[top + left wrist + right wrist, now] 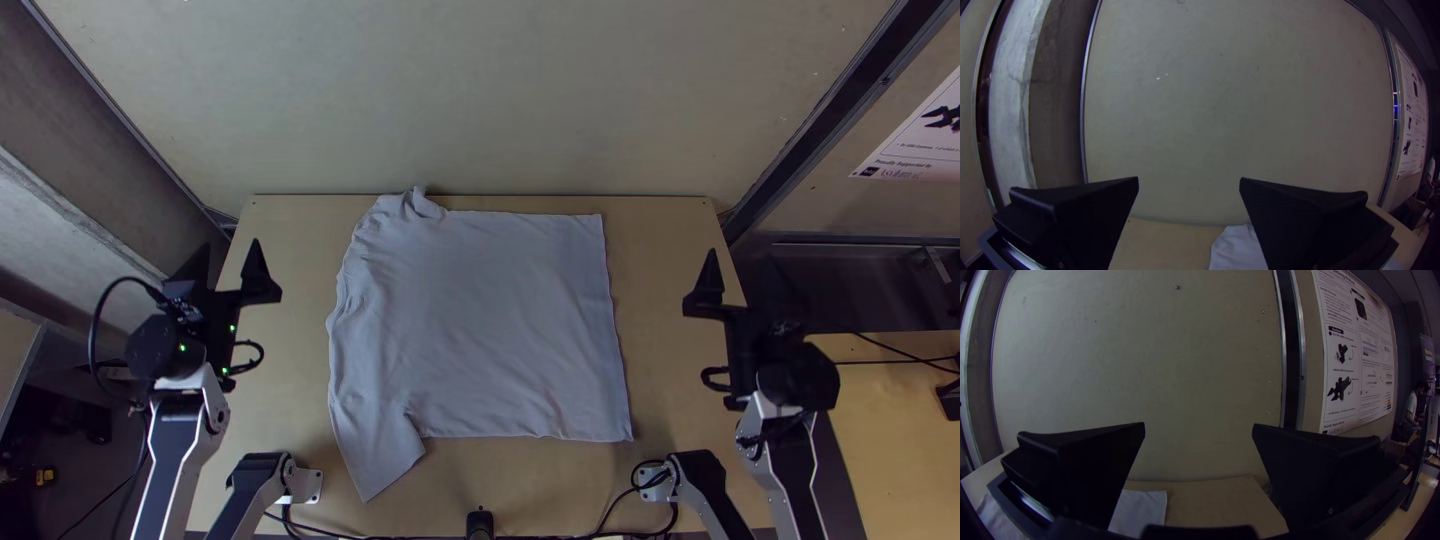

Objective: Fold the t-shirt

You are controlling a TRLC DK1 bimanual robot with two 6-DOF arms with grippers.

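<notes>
On the table, a spread t-shirt (480, 330).

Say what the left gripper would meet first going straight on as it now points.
The left gripper would probably meet the pale wall behind the table first, though its distance is unclear.

Can barely make out the outer finger of the right tool (743, 268) against the dark, cannot tell collar from sleeve at the bunched far corner of the t-shirt (480, 320), cut off by both wrist views' bottom edges, nor read fine print on the poster (925, 140), cropped by the top view's edge.
</notes>
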